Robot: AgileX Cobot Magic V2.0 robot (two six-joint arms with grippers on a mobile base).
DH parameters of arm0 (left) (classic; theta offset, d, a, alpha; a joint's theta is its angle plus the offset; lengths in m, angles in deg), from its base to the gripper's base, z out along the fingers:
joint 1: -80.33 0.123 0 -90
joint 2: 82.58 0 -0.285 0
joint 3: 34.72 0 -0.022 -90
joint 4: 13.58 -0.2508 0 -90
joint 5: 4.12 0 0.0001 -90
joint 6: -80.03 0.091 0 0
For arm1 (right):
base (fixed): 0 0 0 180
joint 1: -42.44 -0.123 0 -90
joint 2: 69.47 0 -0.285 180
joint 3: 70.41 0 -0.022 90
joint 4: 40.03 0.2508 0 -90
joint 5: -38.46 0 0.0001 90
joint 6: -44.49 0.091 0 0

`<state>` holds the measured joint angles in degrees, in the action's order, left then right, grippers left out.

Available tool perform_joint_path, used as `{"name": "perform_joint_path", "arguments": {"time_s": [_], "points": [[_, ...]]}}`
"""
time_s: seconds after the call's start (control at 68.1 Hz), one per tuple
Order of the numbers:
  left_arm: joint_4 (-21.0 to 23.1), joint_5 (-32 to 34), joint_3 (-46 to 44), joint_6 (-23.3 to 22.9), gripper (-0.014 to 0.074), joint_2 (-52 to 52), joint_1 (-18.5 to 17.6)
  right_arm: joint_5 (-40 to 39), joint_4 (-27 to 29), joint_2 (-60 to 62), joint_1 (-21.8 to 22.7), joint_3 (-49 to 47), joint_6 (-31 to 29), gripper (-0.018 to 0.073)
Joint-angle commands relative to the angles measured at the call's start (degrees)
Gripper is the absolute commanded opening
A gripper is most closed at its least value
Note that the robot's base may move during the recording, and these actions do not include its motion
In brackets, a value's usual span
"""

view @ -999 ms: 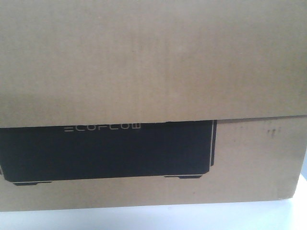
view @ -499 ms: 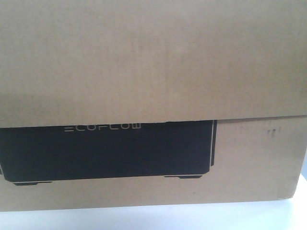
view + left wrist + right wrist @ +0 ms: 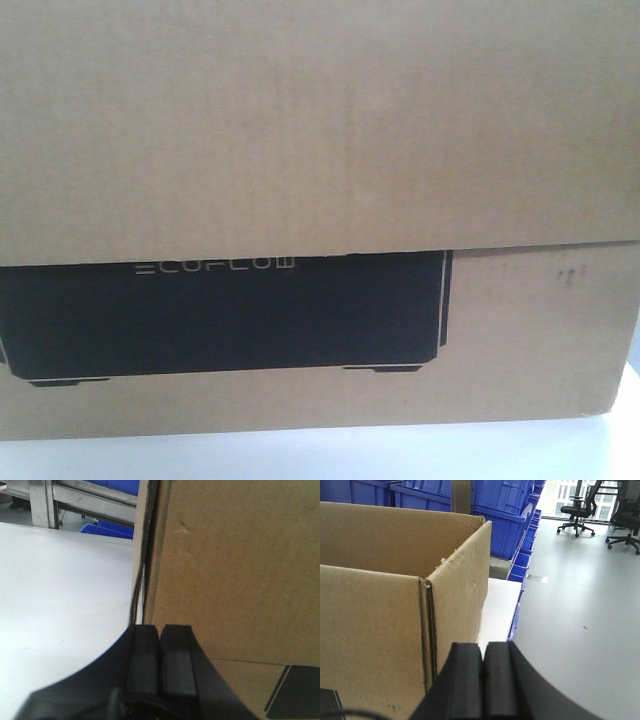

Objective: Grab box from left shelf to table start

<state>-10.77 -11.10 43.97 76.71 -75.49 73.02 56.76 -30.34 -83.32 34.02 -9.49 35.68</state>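
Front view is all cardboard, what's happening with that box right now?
The box sits on the white table, filling the front view. Both arms flank it: the left gripper and right gripper each have jaws shut with nothing between them, next to the box's sides. Blue bins stand behind.

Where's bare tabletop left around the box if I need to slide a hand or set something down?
Most room is left of the box: open white table running back to the shelf frame. On the right, only a narrow strip between box and table edge. In front, a thin band.
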Motion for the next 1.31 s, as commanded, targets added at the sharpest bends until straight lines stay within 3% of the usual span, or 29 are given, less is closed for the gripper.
{"name": "perform_joint_path", "arguments": {"time_s": [0.0,0.837,1.131,1.293], "points": [[0.5,7.5,-0.1,-0.1,-0.0092,-0.9,-0.4,-5.1,-0.2,-0.6,0.3,-1.7,-0.2,0.0057],[0.5,7.0,0.1,-0.1,-0.0092,-0.8,-0.4,-5.1,-0.4,-0.5,0.3,-1.4,-0.8,0.0057],[0.5,7.0,0.1,-0.1,-0.0092,-0.8,-0.4,-7.7,-0.4,4.6,9.8,9.9,0.1,0.0057],[0.5,7.0,0.1,-0.1,-0.0092,-0.8,-0.4,-10.9,-0.4,7.2,12.2,17.0,1.4,0.0057]]}}
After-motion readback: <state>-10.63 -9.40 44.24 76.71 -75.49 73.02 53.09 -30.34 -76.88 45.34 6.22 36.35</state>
